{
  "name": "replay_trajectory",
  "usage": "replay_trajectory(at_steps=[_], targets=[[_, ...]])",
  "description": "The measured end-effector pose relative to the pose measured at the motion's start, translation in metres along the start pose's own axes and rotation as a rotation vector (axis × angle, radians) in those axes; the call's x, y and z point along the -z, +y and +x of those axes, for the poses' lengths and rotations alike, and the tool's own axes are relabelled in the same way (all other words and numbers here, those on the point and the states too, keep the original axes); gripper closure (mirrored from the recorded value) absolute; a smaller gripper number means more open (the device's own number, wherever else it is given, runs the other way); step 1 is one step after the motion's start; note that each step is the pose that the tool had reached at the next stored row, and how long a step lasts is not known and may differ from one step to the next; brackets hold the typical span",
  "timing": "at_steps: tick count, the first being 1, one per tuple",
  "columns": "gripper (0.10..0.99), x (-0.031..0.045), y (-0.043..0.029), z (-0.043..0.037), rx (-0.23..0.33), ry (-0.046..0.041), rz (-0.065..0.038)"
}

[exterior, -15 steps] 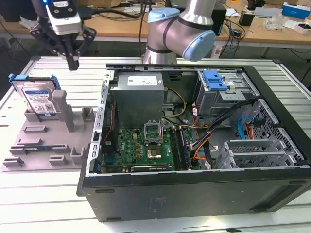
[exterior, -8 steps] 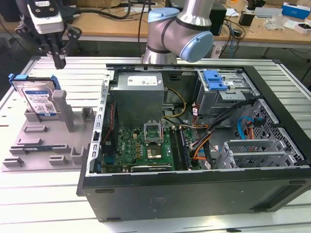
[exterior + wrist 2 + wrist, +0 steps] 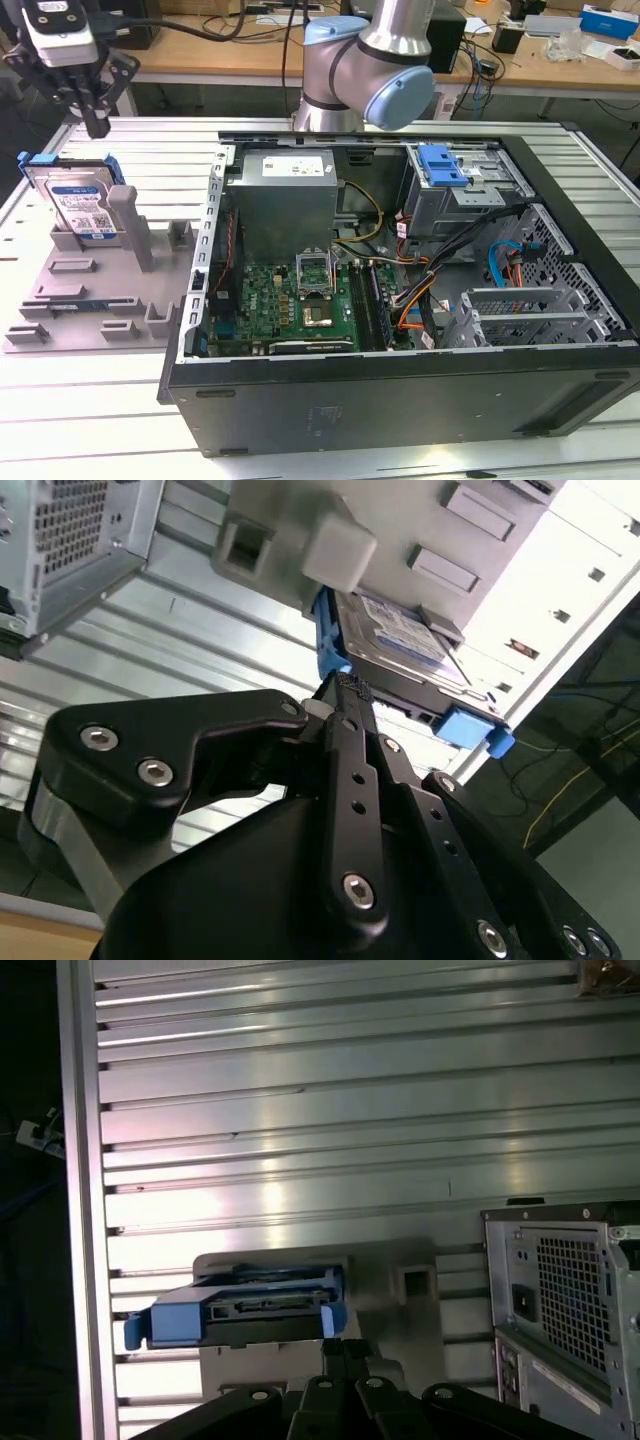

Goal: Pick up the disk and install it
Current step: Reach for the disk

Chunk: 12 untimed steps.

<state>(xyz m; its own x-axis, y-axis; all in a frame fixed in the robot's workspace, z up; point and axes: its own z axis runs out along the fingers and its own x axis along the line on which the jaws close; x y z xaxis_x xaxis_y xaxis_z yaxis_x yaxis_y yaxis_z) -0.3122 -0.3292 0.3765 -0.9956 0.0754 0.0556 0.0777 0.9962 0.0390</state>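
The disk [image 3: 82,205], a silver drive with a white-and-blue label in a bright blue bracket, leans tilted in the grey fixture [image 3: 85,285] at the exterior view's left. My gripper [image 3: 97,125] hangs just above and behind the disk's upper edge, apart from it, fingers together with nothing between them. In the second wrist view the black fingertips [image 3: 343,692] point at the disk [image 3: 400,640]. In the first wrist view the disk [image 3: 240,1315] shows edge-on just beyond the gripper [image 3: 340,1348].
An open computer case [image 3: 400,390] lies on the ribbed aluminium table [image 3: 130,135], right of the fixture. It holds a motherboard [image 3: 300,295], a power supply [image 3: 285,195] and a drive bay with a blue latch [image 3: 442,165]. An upright fixture post [image 3: 135,225] stands beside the disk.
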Motion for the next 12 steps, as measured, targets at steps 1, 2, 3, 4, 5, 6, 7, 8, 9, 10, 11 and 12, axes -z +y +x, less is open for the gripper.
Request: replay_trajectory(at_steps=[1, 2, 3, 4, 5, 6, 7, 8, 9, 10, 11, 12], targets=[[0.980, -0.0005, 0.0010, 0.0033, 0.000, 0.0016, 0.000], [0.980, -0.0012, 0.0021, 0.0075, 0.000, 0.0036, 0.000], [0.980, -0.0017, 0.0030, 0.0106, 0.000, 0.0053, 0.000], [0.980, -0.0021, 0.0040, 0.0143, 0.000, 0.0080, 0.001], [0.980, -0.0022, 0.0040, 0.0145, 0.000, 0.0089, 0.001], [0.980, -0.0022, 0.0040, 0.0145, 0.000, 0.0090, 0.001], [0.980, -0.0022, 0.0040, 0.0145, 0.000, 0.0092, 0.001], [0.980, -0.0021, 0.0040, 0.0145, 0.000, 0.0093, 0.001], [0.980, -0.0021, 0.0040, 0.0146, 0.000, 0.0095, 0.001], [0.980, -0.0022, 0.0040, 0.0146, 0.000, 0.0097, 0.001], [0.980, -0.0022, 0.0040, 0.0145, 0.000, 0.0099, 0.001], [0.980, -0.0022, 0.0040, 0.0145, 0.000, 0.0100, 0.001]])
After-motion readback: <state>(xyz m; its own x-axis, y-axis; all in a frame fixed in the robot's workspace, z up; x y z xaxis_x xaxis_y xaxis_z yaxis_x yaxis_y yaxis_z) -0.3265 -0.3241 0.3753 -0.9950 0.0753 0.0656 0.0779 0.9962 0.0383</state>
